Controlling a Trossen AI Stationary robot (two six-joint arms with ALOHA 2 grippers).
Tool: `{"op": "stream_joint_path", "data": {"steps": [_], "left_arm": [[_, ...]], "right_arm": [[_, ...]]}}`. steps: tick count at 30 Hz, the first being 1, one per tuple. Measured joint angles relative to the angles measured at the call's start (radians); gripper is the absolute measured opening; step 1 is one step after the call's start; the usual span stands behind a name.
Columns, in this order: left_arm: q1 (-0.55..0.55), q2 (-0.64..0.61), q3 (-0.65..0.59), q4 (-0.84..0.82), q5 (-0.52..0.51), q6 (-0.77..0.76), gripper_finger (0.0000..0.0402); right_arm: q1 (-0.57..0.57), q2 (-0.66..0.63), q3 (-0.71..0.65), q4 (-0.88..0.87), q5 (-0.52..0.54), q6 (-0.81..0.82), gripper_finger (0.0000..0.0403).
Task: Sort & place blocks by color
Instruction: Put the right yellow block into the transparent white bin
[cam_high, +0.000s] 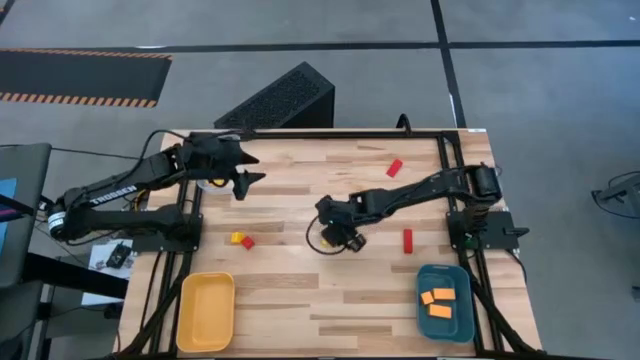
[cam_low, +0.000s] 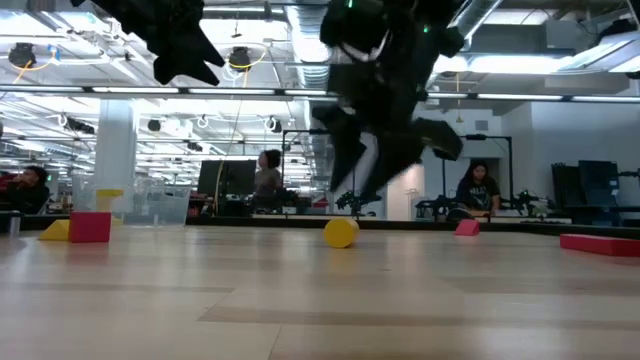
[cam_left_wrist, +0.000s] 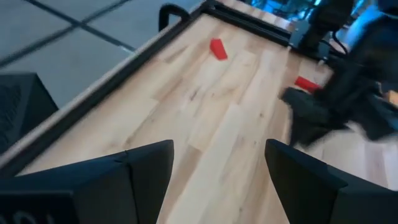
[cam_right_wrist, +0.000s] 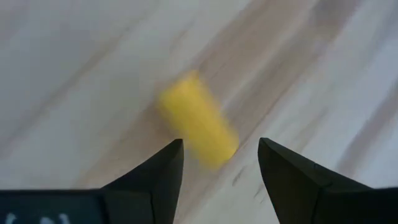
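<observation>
Right gripper open above a yellow block at mid-table; left gripper open over the far left of the table.

From above, the right gripper (cam_high: 340, 237) hangs at the middle of the wooden table (cam_high: 300, 300), and the left gripper (cam_high: 243, 180) is near the far left edge. A yellow block and a red block (cam_high: 247, 242) lie touching at the left; two more red blocks (cam_high: 394, 167) lie to the right. Three orange blocks (cam_high: 438, 298) sit in the teal tray (cam_high: 425, 325); the yellow tray (cam_high: 207, 310) is near the front left. At table level, a yellow cylinder (cam_low: 340, 233) lies on the wood beneath a gripper with fingers apart. The left wrist view shows its fingers (cam_left_wrist: 143, 171) apart over bare wood. The right wrist view shows its fingers (cam_right_wrist: 163, 171) apart, the yellow cylinder (cam_right_wrist: 198, 119) just beyond them, not gripped.
</observation>
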Motion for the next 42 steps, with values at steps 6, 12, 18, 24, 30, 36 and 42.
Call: {"op": "stream_joint_path", "data": {"steps": [6, 12, 18, 24, 30, 36, 42], "left_arm": [[-0.08, -0.001, 0.0, -0.024, -0.126, -0.089, 0.0239], [-0.161, -0.001, 0.0, -0.026, -0.263, -0.187, 0.0239], [-0.226, -0.001, 0.0, -0.027, -0.357, -0.27, 0.0239], [-0.27, -0.001, 0.0, -0.032, -0.434, -0.331, 0.0239], [-0.306, -0.001, 0.0, -0.035, -0.474, -0.378, 0.0239], [-0.334, -0.001, 0.0, -0.059, -0.5, -0.422, 0.0239], [-0.337, -0.001, 0.0, -0.111, -0.519, -0.425, 0.0239]], "right_arm": [[-0.035, 0.076, 0.085, -0.169, -0.016, -0.242, 0.0219], [-0.058, 0.126, 0.123, -0.156, -0.048, -0.343, 0.0206], [-0.072, 0.147, 0.123, -0.142, -0.131, -0.347, 0.0194], [-0.079, 0.17, 0.125, -0.114, -0.185, -0.338, 0.018], [-0.091, 0.188, 0.125, -0.119, -0.25, -0.181, 0.0157], [-0.104, 0.19, 0.124, -0.094, -0.315, 0.203, 0.0144], [-0.123, 0.19, 0.122, -0.069, -0.372, 0.499, 0.0149]]}}
